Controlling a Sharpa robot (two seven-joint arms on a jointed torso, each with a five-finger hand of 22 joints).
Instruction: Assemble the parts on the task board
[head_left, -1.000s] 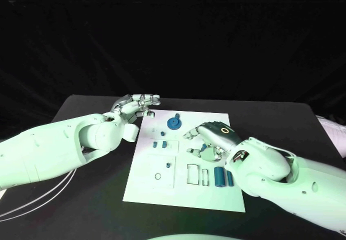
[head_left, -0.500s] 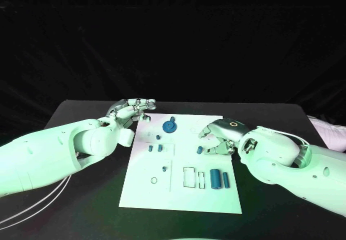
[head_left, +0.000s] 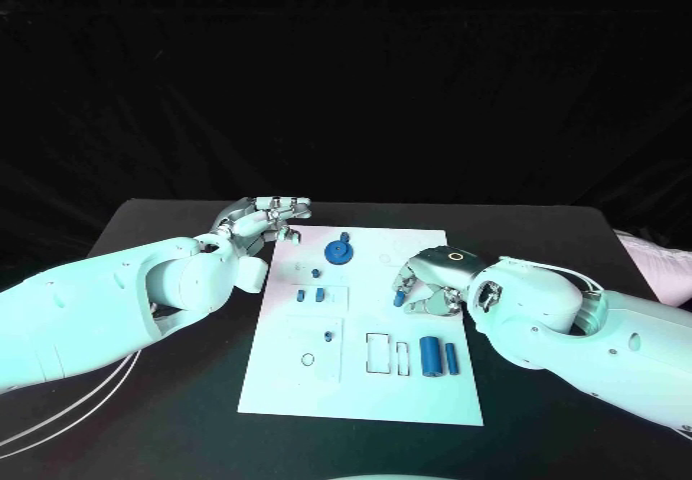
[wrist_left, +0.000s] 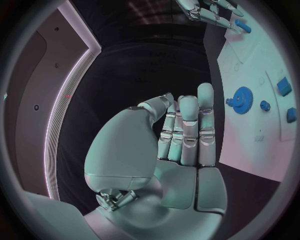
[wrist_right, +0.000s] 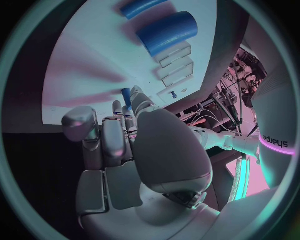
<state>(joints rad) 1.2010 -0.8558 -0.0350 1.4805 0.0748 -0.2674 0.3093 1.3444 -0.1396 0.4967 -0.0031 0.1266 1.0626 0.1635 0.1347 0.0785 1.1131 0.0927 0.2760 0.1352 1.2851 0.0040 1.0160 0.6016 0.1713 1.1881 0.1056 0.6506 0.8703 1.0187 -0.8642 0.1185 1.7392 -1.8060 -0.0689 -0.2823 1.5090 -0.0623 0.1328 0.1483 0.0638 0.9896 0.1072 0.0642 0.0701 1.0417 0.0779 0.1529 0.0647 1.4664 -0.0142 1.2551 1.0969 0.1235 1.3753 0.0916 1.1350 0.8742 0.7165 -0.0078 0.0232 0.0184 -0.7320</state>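
The right robot hand (head_left: 430, 282) has lowered over the task board (head_left: 368, 395), reaching for a blue part (head_left: 400, 297).

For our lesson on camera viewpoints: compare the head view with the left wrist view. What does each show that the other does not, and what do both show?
Head view alone: the two blue cylinders lying side by side on the task board's near part, and the whole board. Left wrist view alone: the left hand's palm side, fingers together and upright, holding nothing. Both: the blue gear on the board, and the right hand reaching for a small blue part.
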